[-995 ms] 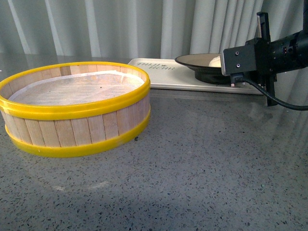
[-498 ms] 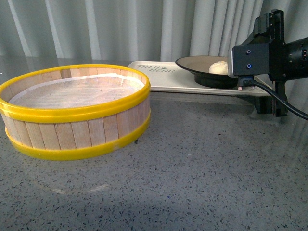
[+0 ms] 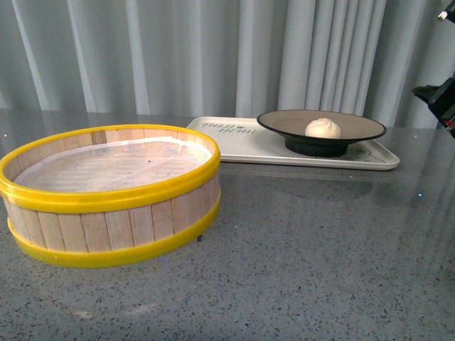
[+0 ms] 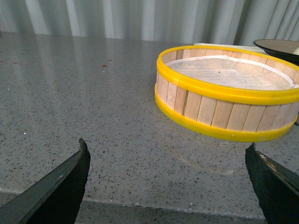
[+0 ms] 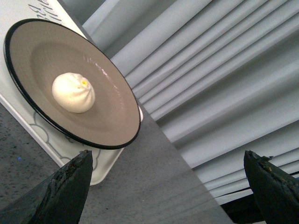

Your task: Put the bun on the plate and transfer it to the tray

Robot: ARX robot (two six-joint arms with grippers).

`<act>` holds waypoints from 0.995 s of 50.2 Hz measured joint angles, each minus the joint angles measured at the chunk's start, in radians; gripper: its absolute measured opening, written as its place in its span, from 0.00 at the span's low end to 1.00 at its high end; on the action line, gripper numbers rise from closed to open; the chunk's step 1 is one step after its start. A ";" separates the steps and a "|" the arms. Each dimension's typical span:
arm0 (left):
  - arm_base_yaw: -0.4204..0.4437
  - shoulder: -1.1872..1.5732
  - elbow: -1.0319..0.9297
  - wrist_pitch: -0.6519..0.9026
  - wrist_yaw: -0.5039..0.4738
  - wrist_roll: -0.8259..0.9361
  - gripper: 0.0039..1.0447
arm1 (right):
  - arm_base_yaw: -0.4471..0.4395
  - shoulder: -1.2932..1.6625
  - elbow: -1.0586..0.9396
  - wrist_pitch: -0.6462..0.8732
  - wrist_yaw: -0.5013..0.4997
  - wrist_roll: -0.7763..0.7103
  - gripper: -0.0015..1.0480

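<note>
1. Sitting left of the tray (image 3: 234,138): steamer (image 3: 110,192), nothing in it but liner paper.
2. Bun (image 3: 323,128) on plate (image 3: 284,121), plate on tray.
3. Left gripper (image 4: 168,186) jaws apart, short of steamer.
4. Right gripper (image 5: 168,186) jaws apart, clear of tray.

I see even, soft daylight, faint sheen on the speckled grey stone tabletop (image 3: 298,241), and sharp focus except blurred near fingertips.

Front cam sitting low over worktop (image 3: 298,270), facing curtains (image 3: 178,57). Left wrist cam looking near-level across steamer basket (image 4: 229,100). Right wrist cam tilting down on plate (image 5: 103,116). All sharing the plate.
</note>
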 joint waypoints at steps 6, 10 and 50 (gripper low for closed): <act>0.000 0.000 0.000 0.000 0.000 0.000 0.94 | 0.007 0.006 -0.018 0.016 0.037 0.087 0.89; 0.000 0.000 0.000 0.000 0.000 0.000 0.94 | 0.000 -0.044 -0.127 0.096 0.151 0.413 0.72; 0.000 0.000 0.000 0.000 0.000 0.000 0.94 | -0.013 -0.547 -0.768 0.218 0.166 0.859 0.02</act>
